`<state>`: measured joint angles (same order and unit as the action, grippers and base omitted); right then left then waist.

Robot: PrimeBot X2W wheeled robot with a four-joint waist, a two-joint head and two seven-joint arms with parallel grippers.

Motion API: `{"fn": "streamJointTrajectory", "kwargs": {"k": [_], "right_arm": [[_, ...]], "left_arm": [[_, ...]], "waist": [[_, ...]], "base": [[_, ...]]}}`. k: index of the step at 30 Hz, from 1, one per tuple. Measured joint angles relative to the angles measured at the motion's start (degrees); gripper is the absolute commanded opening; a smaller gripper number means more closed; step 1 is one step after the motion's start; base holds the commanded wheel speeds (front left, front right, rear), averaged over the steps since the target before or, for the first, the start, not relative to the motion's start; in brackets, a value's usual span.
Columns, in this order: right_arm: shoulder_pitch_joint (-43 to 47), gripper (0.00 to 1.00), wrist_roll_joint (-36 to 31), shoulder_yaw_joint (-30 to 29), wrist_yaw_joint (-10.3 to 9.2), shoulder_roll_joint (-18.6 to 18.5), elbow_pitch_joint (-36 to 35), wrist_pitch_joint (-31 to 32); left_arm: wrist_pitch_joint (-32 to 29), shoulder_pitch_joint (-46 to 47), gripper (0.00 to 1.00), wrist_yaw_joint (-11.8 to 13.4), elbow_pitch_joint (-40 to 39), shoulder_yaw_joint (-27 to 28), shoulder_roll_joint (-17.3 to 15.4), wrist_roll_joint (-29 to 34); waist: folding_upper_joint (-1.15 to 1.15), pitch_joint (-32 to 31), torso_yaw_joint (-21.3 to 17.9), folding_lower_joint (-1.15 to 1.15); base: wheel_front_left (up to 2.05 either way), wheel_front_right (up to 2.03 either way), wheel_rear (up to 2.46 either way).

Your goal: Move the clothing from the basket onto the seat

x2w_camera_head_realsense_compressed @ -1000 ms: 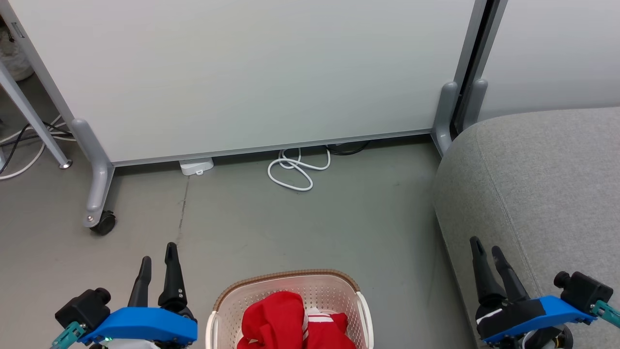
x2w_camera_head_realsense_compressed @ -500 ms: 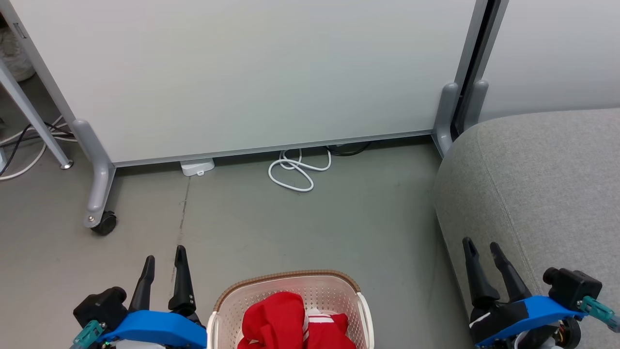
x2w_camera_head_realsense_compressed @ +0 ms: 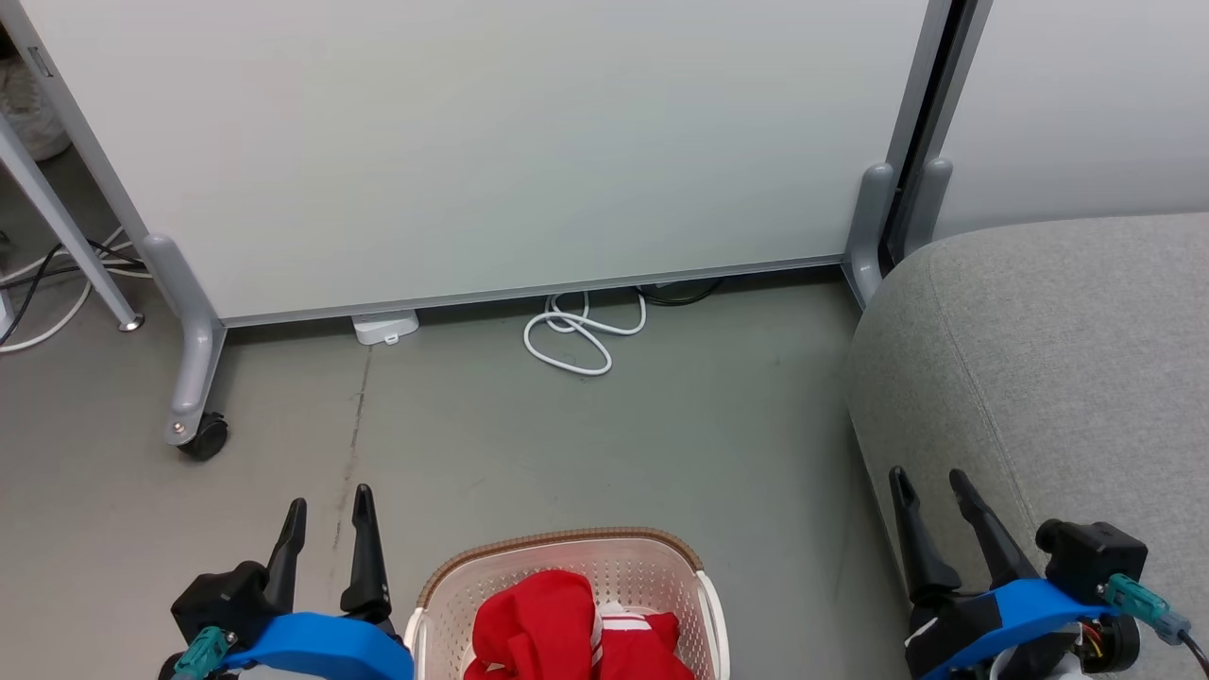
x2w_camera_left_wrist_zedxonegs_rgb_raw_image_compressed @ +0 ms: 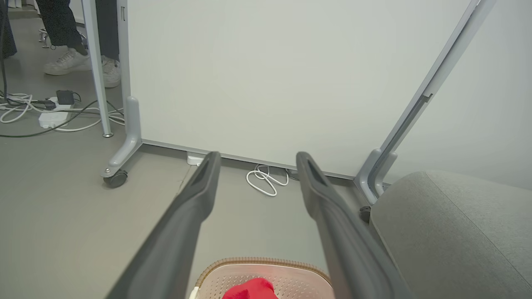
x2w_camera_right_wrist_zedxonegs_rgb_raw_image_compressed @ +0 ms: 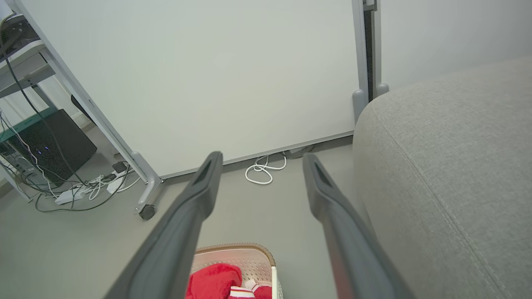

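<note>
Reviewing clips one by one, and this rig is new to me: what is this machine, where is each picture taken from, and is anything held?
This is a wheeled robot with two arms. The head view looks down from its head: the left gripper and right gripper are both open, holding nothing. Each wrist view looks along that gripper's own dark fingers. On the floor between the arms stands the basket, with the red clothing inside. The grey seat is on the robot's right. A white cable lies by the partition.
</note>
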<state>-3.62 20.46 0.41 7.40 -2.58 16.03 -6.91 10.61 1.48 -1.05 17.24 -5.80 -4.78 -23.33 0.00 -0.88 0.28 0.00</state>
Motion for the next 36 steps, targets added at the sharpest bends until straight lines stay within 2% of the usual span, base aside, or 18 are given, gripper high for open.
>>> {"fn": "streamJointTrajectory", "kwargs": {"k": [15,36], "right_arm": [[0.0,1.0,-8.3,0.4,0.01,-0.1,-0.3,-0.1],[0.0,1.0,-17.1,0.7,0.02,-0.1,-0.3,-1.9]], "left_arm": [[1.9,0.1,1.0,0.3,2.4,-0.5,-0.1,5.3],[3.6,0.1,1.0,0.3,3.9,-1.4,0.0,9.2]], "waist": [[0.0,-0.1,0.0,0.0],[0.0,-0.3,-0.1,0.0]], "base": [[0.0,0.0,0.0],[0.0,0.0,0.0]]}}
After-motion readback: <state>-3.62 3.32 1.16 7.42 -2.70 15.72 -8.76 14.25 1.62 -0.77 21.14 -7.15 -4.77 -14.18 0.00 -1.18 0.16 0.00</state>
